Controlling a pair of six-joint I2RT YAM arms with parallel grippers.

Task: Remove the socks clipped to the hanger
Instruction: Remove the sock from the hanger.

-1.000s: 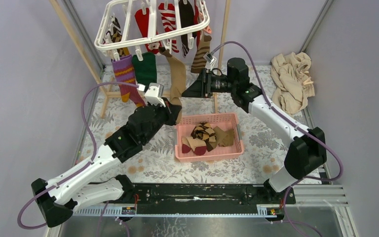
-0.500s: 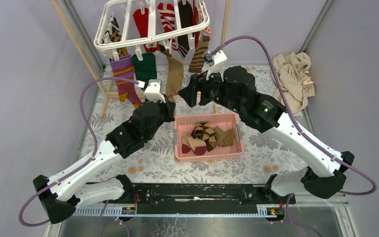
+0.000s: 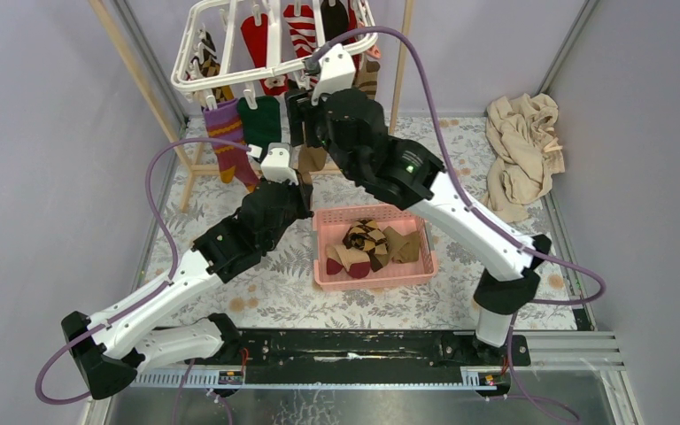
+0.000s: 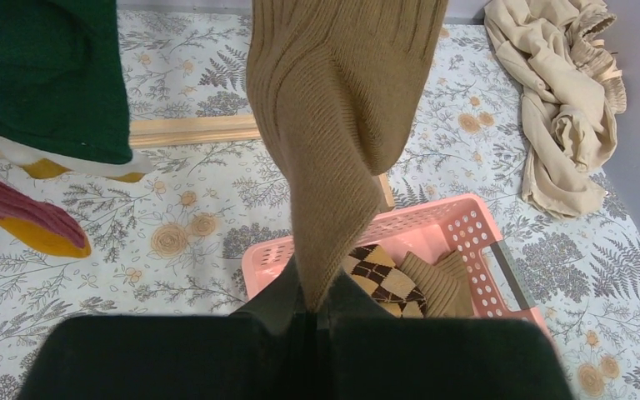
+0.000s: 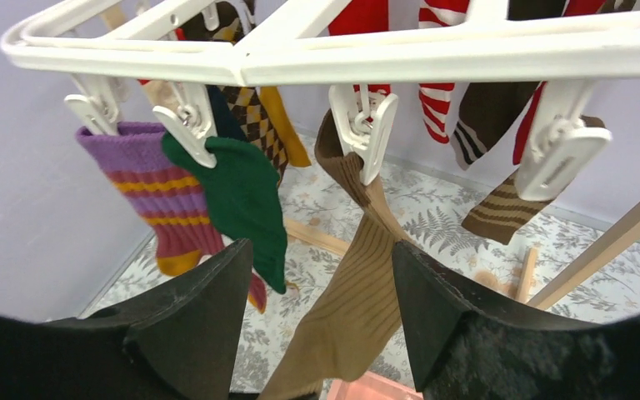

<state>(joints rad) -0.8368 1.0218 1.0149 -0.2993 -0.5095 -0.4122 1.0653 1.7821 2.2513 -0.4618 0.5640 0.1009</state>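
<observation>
Early on: a few socks (image 3: 367, 246) in pink basket (image 3: 374, 280) on desk, most still clipped to hanger (image 5: 242, 62) overhead at rear, w/ L claw (image 4: 315, 312) pinching tan sock (image 4: 342, 125) toe & R claw (image 5: 321, 250) spread around it below its clip (image 5: 367, 125).

A: How sits the left arm (image 3: 186, 274)?
B: Stretched forward and upward, left gripper (image 4: 312, 310) clamped tight.
A: And the right arm (image 3: 460, 221)?
B: Raised high, elbow bent, right gripper (image 5: 317, 254) spread wide apart.

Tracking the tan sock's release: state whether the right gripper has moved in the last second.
Yes. Against the wooden pole, the right gripper swung left and up-frame, open fingers flanking the tan sock under the hanger.
</observation>
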